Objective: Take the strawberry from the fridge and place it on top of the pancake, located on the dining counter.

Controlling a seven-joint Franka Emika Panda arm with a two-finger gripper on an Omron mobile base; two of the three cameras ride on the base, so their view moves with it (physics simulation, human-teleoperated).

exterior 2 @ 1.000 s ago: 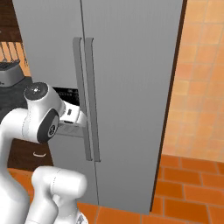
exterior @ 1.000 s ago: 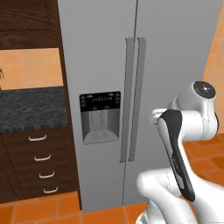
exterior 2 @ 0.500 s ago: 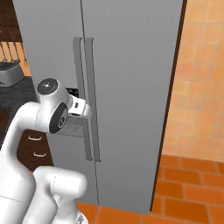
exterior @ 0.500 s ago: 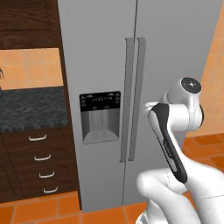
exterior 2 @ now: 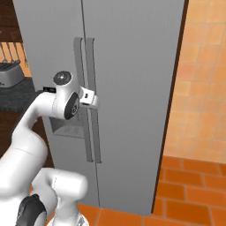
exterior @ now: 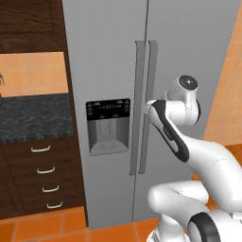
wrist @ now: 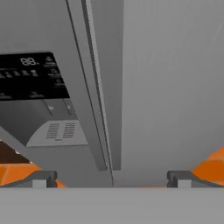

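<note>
Robot arm reaches closer to the closed fridge doors.

Since a second ago, the white arm has swung up and toward the fridge (exterior: 142, 94). Its gripper (exterior 2: 93, 98), fingers spread wide, now sits at the two long door handles (exterior 2: 86, 97), possibly touching the right one, though the hand hides the contact.

Dark drawers (exterior: 42, 177), black countertop (exterior: 33, 116), perhaps toaster (exterior 2: 9, 73)

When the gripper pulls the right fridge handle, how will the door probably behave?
The handle looks long and rigid, so it should not flex. The tall fridge door likely swings heavily. The smooth grey bar may slip between the open gripper fingers.
</note>
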